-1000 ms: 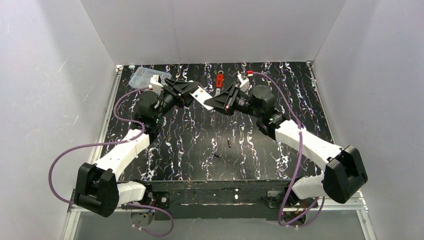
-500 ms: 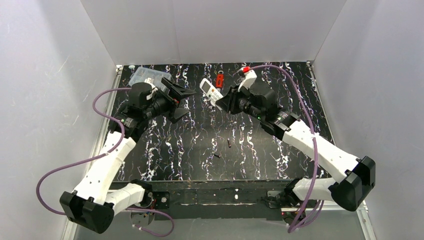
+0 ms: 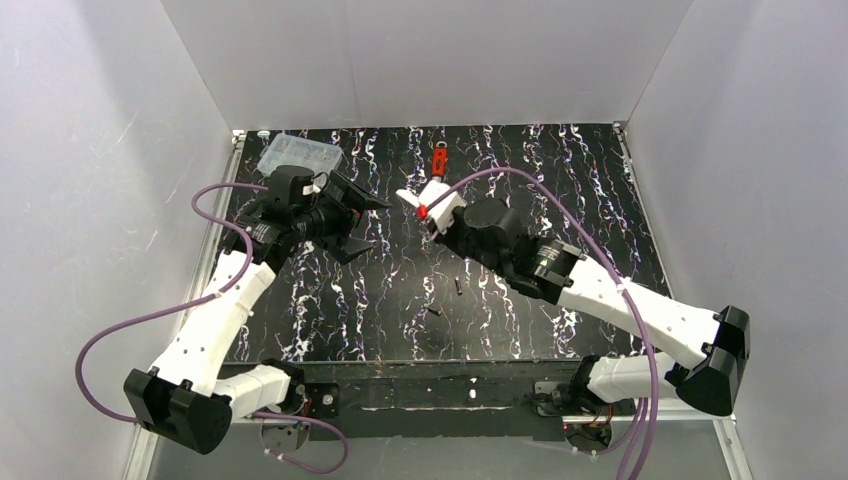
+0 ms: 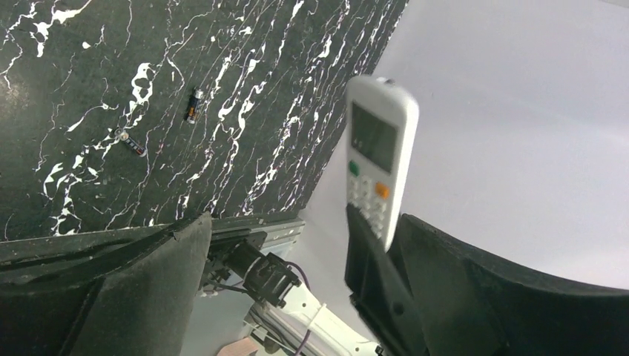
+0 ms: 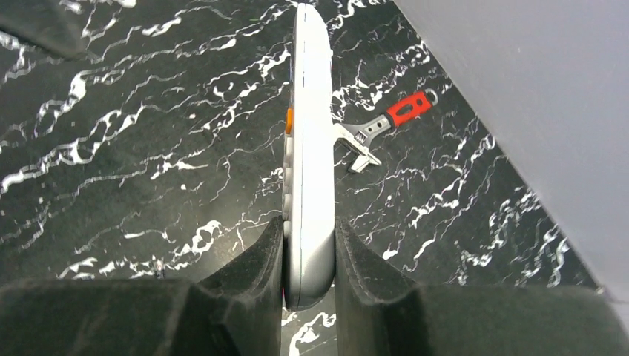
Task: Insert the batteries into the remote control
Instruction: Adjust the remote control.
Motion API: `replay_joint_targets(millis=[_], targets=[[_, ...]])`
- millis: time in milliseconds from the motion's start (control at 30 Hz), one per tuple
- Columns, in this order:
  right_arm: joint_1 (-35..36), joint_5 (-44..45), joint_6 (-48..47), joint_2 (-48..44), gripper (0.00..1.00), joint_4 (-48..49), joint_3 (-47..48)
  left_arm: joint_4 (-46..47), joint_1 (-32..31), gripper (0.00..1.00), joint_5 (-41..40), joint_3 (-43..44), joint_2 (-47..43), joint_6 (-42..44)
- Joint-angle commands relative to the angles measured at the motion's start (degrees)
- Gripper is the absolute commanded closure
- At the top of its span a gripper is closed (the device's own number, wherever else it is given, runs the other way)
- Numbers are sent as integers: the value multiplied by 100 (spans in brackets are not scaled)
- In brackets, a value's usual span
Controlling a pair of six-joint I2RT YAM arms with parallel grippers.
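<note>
The white remote control (image 5: 308,141) is clamped edge-on between my right gripper's (image 5: 308,252) fingers, held above the table with its buttons facing left. In the left wrist view the remote control (image 4: 378,159) shows its screen and buttons, apart from my left gripper (image 4: 311,267), which is open and empty. From above, the left gripper (image 3: 367,224) sits just left of the right gripper (image 3: 422,205). Two batteries lie loose on the table, one (image 3: 457,287) upright in the picture and one (image 3: 434,311) nearer the front, and both batteries (image 4: 193,104) (image 4: 130,141) appear in the left wrist view.
A red-handled wrench (image 3: 438,160) lies at the back centre, just behind the right gripper. A clear plastic compartment box (image 3: 300,155) sits in the back left corner. White walls enclose the black marbled table (image 3: 560,180) on three sides.
My left gripper opened, let go of the remote and drew back to the left. The right arm kept the remote, turned it and shifted toward the table's centre.
</note>
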Motion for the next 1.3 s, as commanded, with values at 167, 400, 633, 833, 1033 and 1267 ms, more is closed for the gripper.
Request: replay_joint_targets(millis=[167,400,633,833,1033,1267], targets=[[751,659,-953,411,99,-94,547,-289,-20,2,-135,-151,-126,-236],[1124,751,-1154,731,99,-45,1028,-171,-28,10,24,-295,3,-380],[1451,902,-1282,949,99,-296,1351,-49,-30,26,-133,-305,-61,-321],[1588,982,-1174,887,99,-338,1251,41,-30,47,-220,-363,-120,-331],[1613,1079,-1260,852,99,-347,1165,186,-34,70,-158,-362,-56,-356],[1635,1112,-1380,862,99,-410,1236,282,-30,96,-112,-414,-46,-388]])
